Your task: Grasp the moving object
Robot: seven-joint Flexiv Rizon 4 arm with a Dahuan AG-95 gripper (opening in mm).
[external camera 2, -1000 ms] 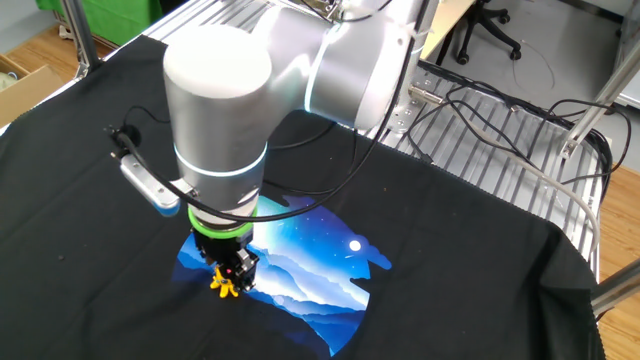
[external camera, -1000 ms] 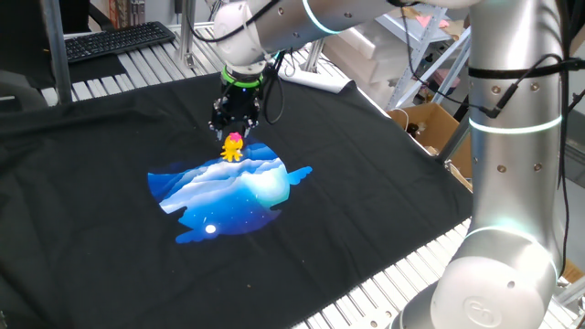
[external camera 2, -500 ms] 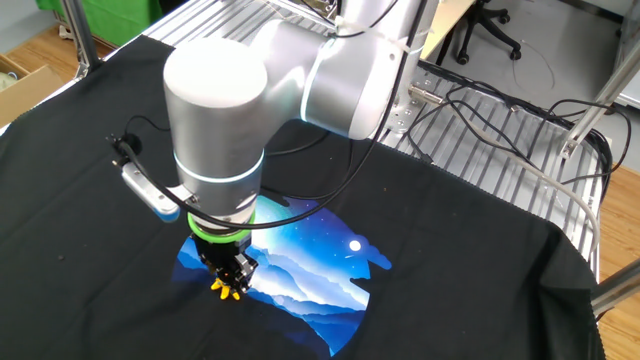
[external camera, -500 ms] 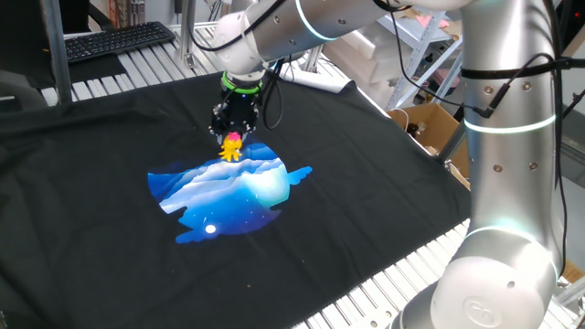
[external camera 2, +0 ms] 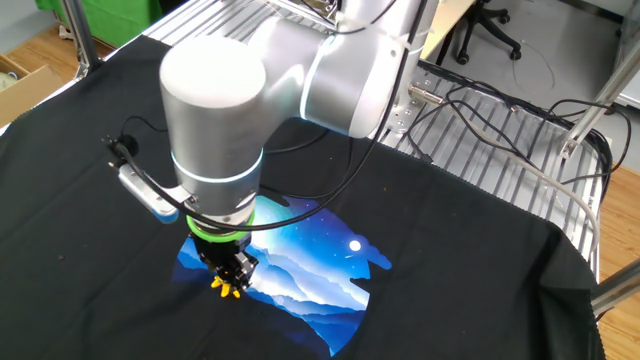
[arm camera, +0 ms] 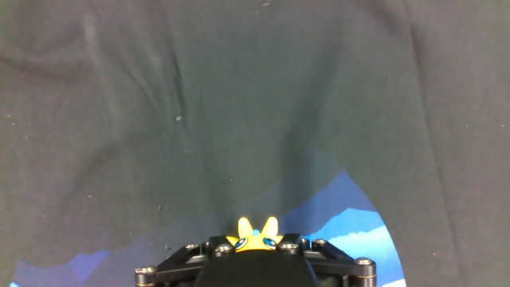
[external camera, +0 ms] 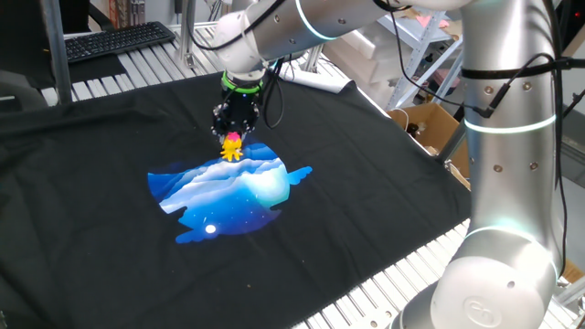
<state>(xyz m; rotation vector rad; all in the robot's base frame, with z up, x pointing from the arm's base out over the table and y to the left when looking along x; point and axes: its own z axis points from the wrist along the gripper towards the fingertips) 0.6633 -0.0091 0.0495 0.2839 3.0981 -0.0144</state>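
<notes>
My pincer (external camera: 233, 137) points straight down over the black cloth (external camera: 366, 164), its tips closed in on the small yellow toy figure (external camera: 232, 149) with the pink top. In one fixed view the pink cap sits right between my fingertips and the yellow legs splay out beneath them at 6 o'clock, resting on the upper edge of the blue-and-white printed patch (external camera: 228, 194). In the other fixed view my wrist hides most of the toy (external camera 2: 227, 288); only the yellow legs poke out under the pincer (external camera 2: 232, 277), at the 9 o'clock end of the patch (external camera 2: 300, 265). In the hand view the toy (arm camera: 253, 236) sits at 6 o'clock of the picture, two yellow points and its blue eyes showing just above the black finger block, with the patch (arm camera: 351, 231) curving off toward 4 o'clock. My fingers appear pressed against its sides, though the contact itself is partly hidden, so I say so with some caution.
</notes>
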